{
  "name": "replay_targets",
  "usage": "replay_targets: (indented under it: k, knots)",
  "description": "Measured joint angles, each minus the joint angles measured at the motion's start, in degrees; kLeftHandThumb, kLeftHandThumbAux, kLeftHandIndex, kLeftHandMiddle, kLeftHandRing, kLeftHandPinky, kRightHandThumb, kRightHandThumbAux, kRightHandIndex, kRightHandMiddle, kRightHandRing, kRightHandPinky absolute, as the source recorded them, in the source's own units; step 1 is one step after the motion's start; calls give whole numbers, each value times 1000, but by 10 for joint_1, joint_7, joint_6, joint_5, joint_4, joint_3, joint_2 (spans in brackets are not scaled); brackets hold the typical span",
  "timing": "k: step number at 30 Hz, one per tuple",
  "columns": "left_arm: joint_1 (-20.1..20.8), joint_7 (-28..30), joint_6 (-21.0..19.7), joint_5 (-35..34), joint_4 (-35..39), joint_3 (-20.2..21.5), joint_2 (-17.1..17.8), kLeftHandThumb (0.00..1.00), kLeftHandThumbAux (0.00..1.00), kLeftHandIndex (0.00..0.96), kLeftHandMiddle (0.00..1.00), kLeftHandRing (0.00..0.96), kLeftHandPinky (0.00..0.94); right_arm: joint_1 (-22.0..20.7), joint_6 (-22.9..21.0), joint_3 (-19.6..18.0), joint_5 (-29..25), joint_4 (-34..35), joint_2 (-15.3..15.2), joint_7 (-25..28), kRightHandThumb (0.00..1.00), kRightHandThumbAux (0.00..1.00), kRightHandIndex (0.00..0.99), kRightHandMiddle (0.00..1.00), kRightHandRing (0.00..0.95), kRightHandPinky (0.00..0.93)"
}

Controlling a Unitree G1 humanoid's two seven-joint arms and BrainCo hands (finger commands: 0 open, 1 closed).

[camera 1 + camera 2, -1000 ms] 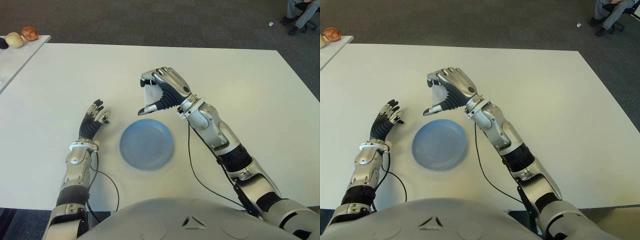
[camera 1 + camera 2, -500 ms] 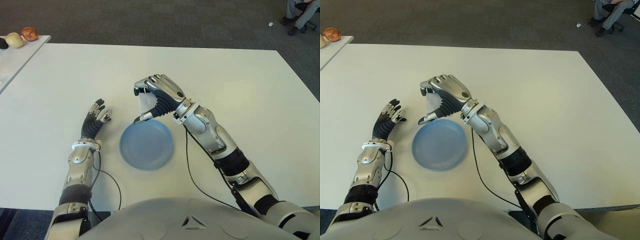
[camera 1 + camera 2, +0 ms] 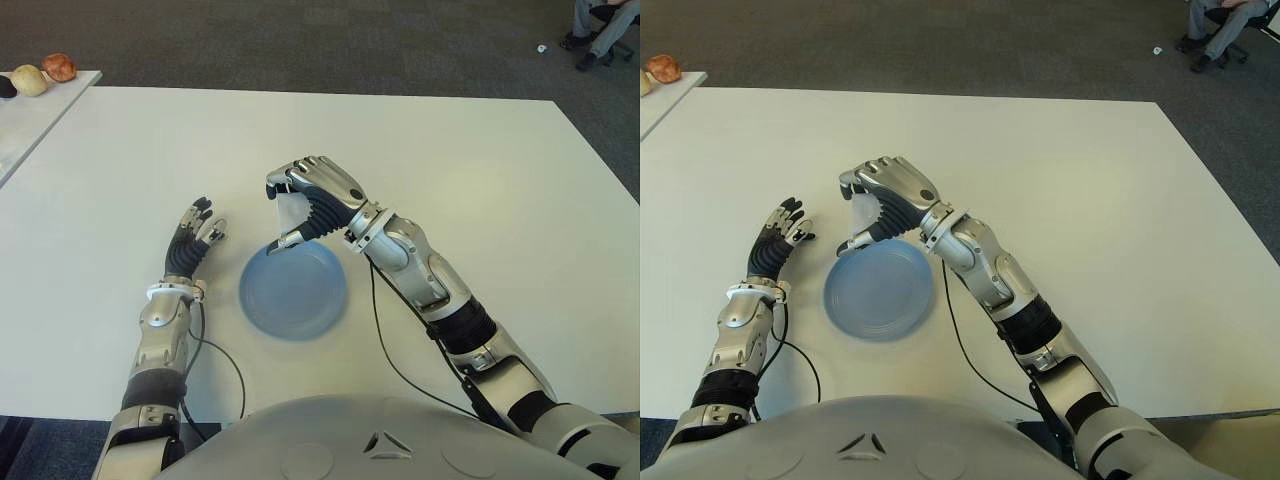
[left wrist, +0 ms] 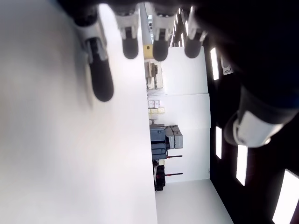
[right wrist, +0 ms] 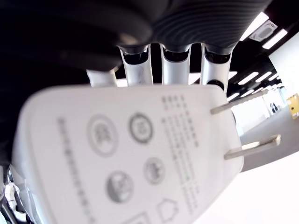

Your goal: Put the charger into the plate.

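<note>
My right hand (image 3: 297,212) is shut on a white charger (image 3: 292,211), holding it just above the far rim of the round blue plate (image 3: 293,289). In the right wrist view the charger (image 5: 126,158) fills the frame, its printed face and two metal prongs showing, with the fingers (image 5: 174,67) curled behind it. The plate holds nothing and lies on the white table (image 3: 480,190) in front of me. My left hand (image 3: 193,237) shows to the left of the plate, its fingers (image 4: 100,74) straight and spread, holding nothing.
A second white table (image 3: 30,110) at the far left carries small rounded objects (image 3: 58,67). A seated person's legs (image 3: 600,25) show at the far right on the dark carpet. A thin black cable (image 3: 385,345) runs along my right forearm.
My right hand has carried the charger down and to the left, from above the table beyond the plate to the plate's far rim. The left hand barely moved.
</note>
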State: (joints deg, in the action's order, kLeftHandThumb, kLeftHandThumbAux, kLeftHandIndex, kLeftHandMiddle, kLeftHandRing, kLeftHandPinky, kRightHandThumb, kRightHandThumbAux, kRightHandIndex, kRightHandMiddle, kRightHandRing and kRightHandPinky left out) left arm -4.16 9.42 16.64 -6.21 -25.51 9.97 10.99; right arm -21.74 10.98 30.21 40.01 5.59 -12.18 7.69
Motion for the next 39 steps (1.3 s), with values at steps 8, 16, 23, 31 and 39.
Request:
replay_targets:
  k: [8, 16, 23, 31, 39]
  knots:
    - [0, 0, 0, 0, 1, 0, -1, 0, 554, 40, 88, 75, 86, 4, -1, -1, 1, -4, 3, 0, 0, 882, 720, 846, 849, 829]
    - [0, 0, 0, 0, 1, -1, -1, 0, 547, 36, 86, 76, 96, 11, 4, -6, -5, -7, 10, -8, 26, 779, 630, 780, 783, 762]
    - [-1, 1, 0, -5, 3, -1, -3, 0, 525, 6, 63, 55, 77, 12, 41, -15, -12, -15, 10, -32, 48, 444, 112, 157, 159, 166]
    - [1, 18, 1, -14, -2, -1, -2, 0, 515, 0, 94, 91, 128, -6, 41, -20, -21, -6, -17, 40, 107, 250, 6, 8, 8, 8]
    - [-3, 20, 1, -16, 6, -7, -5, 0, 538, 0, 142, 133, 134, -23, 38, -41, -50, 12, -23, 75, 148, 181, 0, 0, 0, 0]
